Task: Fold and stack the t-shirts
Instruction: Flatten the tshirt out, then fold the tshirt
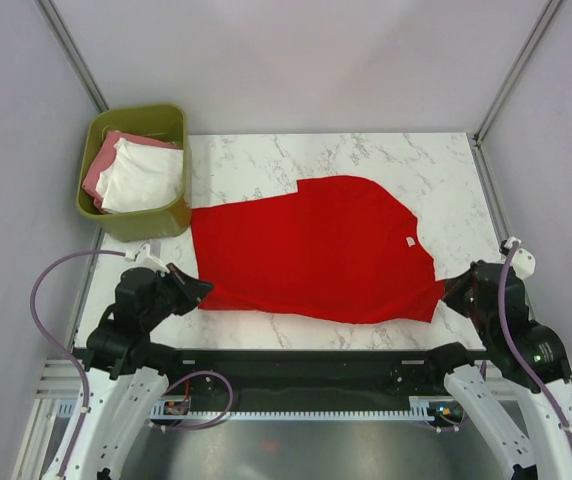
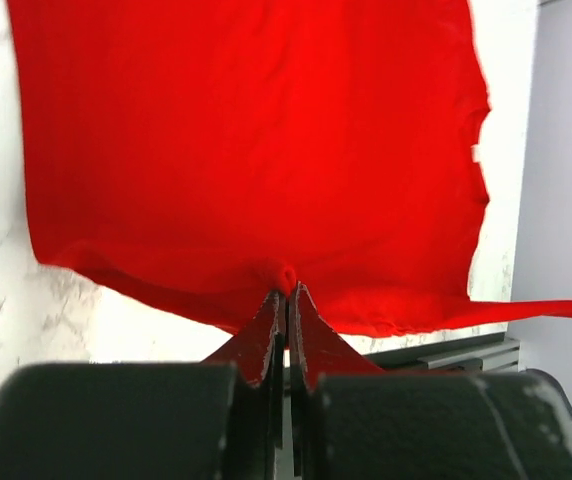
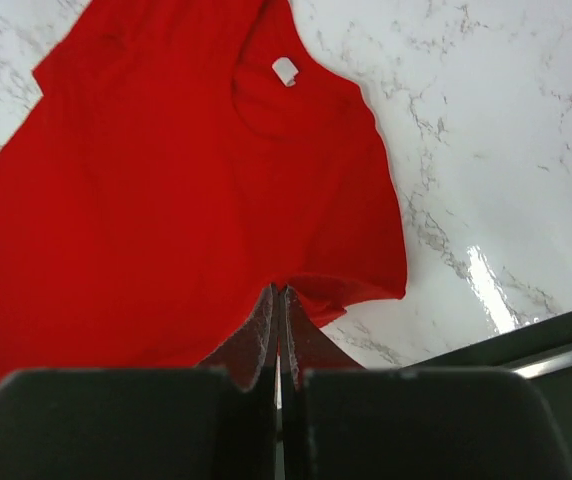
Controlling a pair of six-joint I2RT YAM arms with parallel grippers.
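Red t-shirt, white neck label, text unreadable.

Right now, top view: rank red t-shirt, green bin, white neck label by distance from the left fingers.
1. Red t-shirt: pinched in the left fingers, near-left corner.
2. Olive-green bin: at far left.
3. White neck label: on the shirt's right side.

An olive-green plastic bin stands at the far left corner of a white marble-patterned table; grey walls enclose it on three sides; a metal post rises behind the bin.
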